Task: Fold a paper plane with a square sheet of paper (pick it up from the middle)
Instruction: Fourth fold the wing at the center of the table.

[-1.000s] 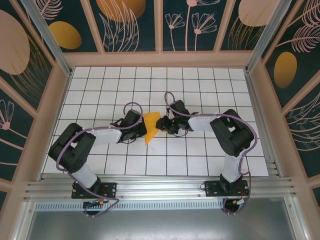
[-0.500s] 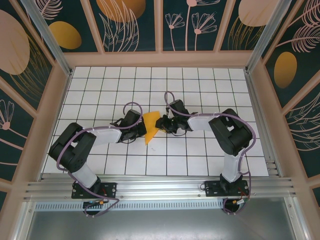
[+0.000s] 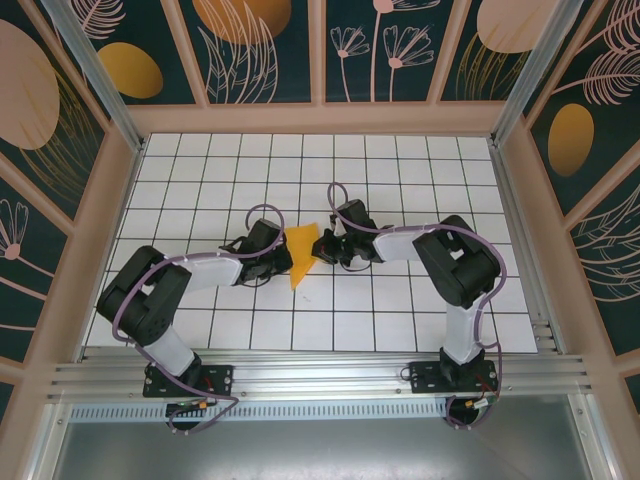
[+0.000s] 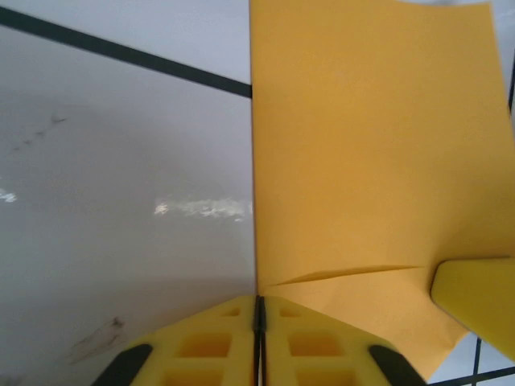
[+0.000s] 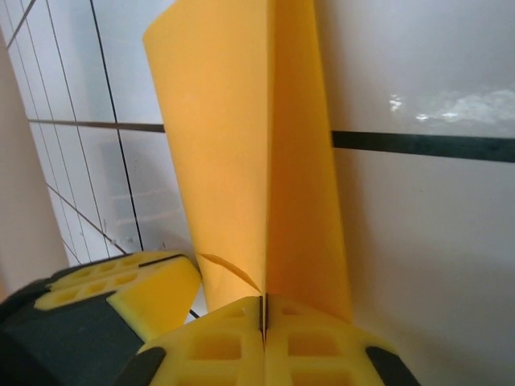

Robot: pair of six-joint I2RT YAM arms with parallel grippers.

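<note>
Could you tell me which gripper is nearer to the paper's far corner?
Right. The right gripper pinches the paper's right edge, well short of that corner; the left gripper pinches the opposite edge, nearer the robot.

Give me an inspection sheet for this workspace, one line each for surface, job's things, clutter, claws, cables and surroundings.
Surface: white grid-tiled table, faint smudges in the left wrist view.
Job's things: folded paper, orange-yellow, creased, pinched between both claws at mid-table.
Clutter: nothing seen.
Claws: left claw shut on the folded paper's edge; right claw shut on it from the opposite side.
Cables: purple cables loop along both arms.
Surroundings: floral wall panels on three sides; aluminium rail at the near edge.
</note>
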